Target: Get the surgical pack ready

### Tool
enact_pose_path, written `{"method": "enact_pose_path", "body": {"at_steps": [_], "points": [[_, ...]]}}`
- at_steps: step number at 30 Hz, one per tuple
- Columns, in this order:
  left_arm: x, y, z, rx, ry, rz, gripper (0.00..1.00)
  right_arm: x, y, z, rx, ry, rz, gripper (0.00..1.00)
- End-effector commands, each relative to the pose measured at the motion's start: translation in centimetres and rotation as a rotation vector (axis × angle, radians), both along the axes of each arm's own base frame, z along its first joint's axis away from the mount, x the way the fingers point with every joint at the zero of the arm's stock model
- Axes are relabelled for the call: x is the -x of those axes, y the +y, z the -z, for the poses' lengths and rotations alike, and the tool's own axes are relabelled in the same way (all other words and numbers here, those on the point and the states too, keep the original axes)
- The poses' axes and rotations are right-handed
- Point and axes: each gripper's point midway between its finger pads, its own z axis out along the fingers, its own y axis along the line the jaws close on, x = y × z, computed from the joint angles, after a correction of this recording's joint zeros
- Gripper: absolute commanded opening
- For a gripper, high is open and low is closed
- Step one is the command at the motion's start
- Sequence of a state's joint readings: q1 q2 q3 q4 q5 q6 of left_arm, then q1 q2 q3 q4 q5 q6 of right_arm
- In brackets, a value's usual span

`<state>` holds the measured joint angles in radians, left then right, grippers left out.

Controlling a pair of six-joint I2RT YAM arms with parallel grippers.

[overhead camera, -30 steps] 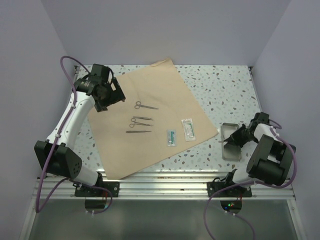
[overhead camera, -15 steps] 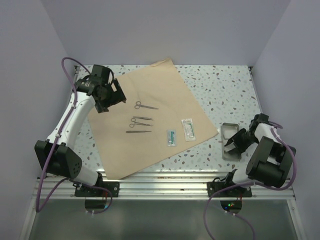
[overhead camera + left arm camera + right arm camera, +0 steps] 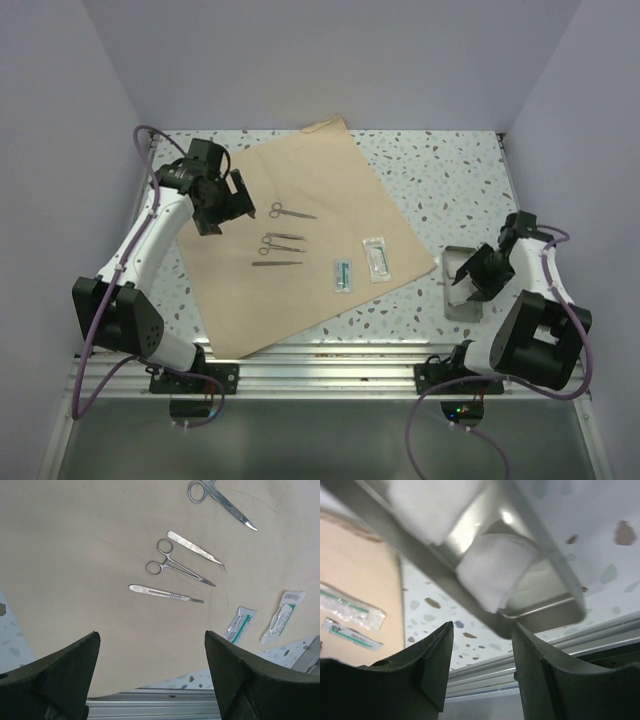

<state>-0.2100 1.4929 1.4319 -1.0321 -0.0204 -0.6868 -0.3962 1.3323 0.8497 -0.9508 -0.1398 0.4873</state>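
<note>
On the speckled table (image 3: 450, 170), left of centre: surgical pack (image 3: 320, 170), a tan wrapping sheet spread flat. On it we count scissors (image 3: 290, 212), forceps (image 3: 282, 240), a scalpel handle (image 3: 277, 264) and two sealed sachets (image 3: 343, 274).

Left gripper (image 3: 151, 645): hovers over the sheet's far-left part, fingers wide apart, empty.

Right gripper (image 3: 482, 630): just above the steel tray (image 3: 462, 316), which sits off the sheet to the right. Fingers parted, nothing between them. The tray holds white gauze pads (image 3: 492, 572).

Hazards, as we judge them: a shallow pinch on the tray rim could tip it and spill the gauze. A low left finger could snag the paper and scatter the instruments.
</note>
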Motion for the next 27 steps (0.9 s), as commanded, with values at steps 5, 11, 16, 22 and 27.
{"method": "enact_pose_path", "body": {"at_steps": [5,11,16,22,27], "points": [[1.9,-2.6,2.2,0.141,0.08,0.079,0.82,-9.5,10.2,-6.7,-0.03,-0.277,-0.401,0.54],[2.6,-4.2,5.1,0.25,0.152,0.007,0.68,-10.7,19.4,-9.3,-0.065,-0.338,-0.818,0.54],[0.8,-5.1,5.2,0.239,0.101,0.064,0.64,-9.3,22.7,-8.2,-0.115,-0.342,-0.958,0.54],[-0.1,-5.3,6.3,0.21,0.128,0.042,0.56,-8.0,22.8,-8.0,-0.136,-0.348,-0.997,0.54],[-0.8,-6.8,6.7,0.221,0.173,-0.086,0.6,-7.0,21.9,-7.6,-0.111,-0.329,-1.018,0.54]]}}
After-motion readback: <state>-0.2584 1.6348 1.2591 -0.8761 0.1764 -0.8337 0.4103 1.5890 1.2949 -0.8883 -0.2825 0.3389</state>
